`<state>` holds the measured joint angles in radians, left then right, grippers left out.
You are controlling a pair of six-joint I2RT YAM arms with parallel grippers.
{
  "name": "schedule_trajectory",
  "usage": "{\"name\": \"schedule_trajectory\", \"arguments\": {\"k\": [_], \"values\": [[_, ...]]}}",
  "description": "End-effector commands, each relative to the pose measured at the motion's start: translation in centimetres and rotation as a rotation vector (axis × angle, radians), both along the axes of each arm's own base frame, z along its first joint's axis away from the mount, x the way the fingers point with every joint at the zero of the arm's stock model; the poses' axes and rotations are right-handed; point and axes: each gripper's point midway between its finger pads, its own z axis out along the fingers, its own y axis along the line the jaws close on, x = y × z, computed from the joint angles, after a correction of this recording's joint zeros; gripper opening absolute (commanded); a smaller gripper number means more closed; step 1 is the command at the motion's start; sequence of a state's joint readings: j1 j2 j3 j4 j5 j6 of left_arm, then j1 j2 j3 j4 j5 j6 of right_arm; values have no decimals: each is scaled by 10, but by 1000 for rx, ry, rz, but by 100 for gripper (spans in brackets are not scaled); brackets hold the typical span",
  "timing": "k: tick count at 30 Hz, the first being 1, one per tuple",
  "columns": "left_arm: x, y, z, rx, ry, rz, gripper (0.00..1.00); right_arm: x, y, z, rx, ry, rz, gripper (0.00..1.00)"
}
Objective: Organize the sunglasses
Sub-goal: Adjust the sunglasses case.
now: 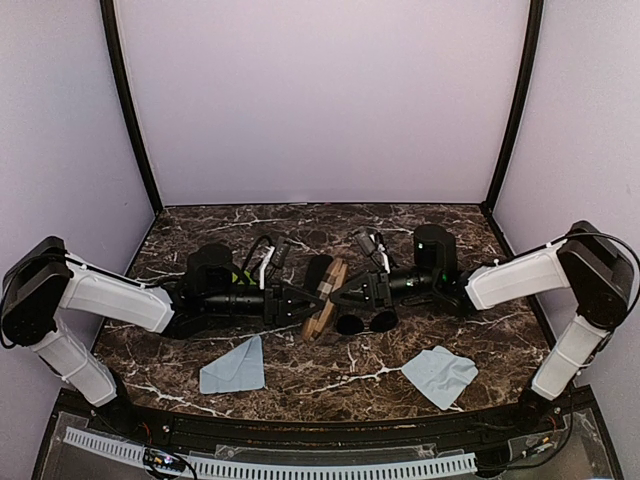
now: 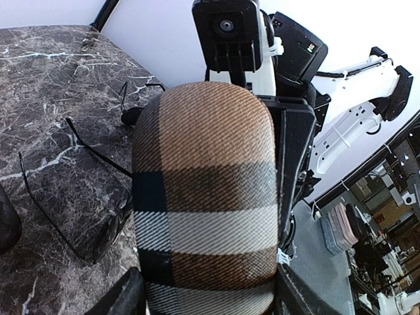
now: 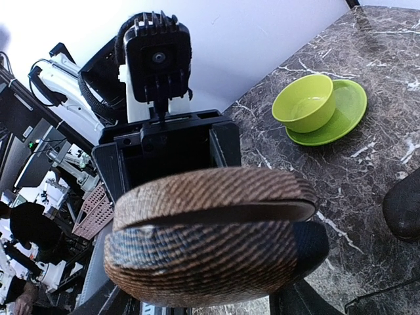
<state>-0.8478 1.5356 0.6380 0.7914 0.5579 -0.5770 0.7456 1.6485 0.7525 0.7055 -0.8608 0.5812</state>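
Sunglasses (image 1: 352,325), a round-lensed pair, lay on the dark marble table (image 1: 450,228) near the middle. They sat just near-right of the striped case (image 1: 325,300), on the near side of the right gripper (image 1: 347,295). In the left wrist view the pair (image 2: 105,239) sat right beside the case with its thin temple arms spread over the marble, and one lens was partly hidden behind the case. Further along there was a wire loop with a dark blob (image 2: 131,117); could not tell if that was a second pair. The case was brown, black and white plaid and oblong, and both pincers held it. The left gripper (image 1: 292,302) clamped it from the left and the right gripper from the right, each with its jaws set fairly wide around the case body. The case was held clear of the table. In the right wrist view the lid seam gaped in a thin slit; the inside was dark and no contents could be made out. A dark oblong thing (image 1: 318,268) stood just far of the case, mostly hidden by it and hard to identify. Dark rounded shapes were cut off at the edges of both wrist views. The left cloth (image 1: 233,368) and the right cloth (image 1: 440,375), both light blue, lay flat toward the near edge, well apart from each other. The right wrist view alone showed a green bowl (image 3: 305,98) sitting on a green plate (image 3: 346,115) on the marble; nothing showed inside the bowl.
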Motion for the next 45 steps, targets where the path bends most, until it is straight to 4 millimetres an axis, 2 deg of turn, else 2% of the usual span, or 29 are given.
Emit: {"name": "schedule_trajectory", "arguments": {"k": [1,9,14,16,19,23,31,35,45], "values": [[-7,-2,27,-40,-58,-26,47,18,5,10,6,22,-38,0],[1,1,22,8,-74,21,50,20,5,16,-27,17,-35,0],[-1,-2,21,7,-52,3,68,10,3,17,-7,-24,18,0],[2,-1,19,22,-53,21,80,11,2,13,-24,-30,10,0],[5,2,17,36,-62,45,93,11,2,12,-36,-34,5,0],[9,1,16,52,-72,65,99,22,1,10,-68,-34,-59,0],[22,-5,-9,333,-238,189,96,46,1,6,-154,44,-193,0],[25,-11,-23,446,-280,209,91,49,1,4,-186,66,-223,0],[37,-16,-41,578,-342,282,73,47,8,10,-191,100,-232,0]]}}
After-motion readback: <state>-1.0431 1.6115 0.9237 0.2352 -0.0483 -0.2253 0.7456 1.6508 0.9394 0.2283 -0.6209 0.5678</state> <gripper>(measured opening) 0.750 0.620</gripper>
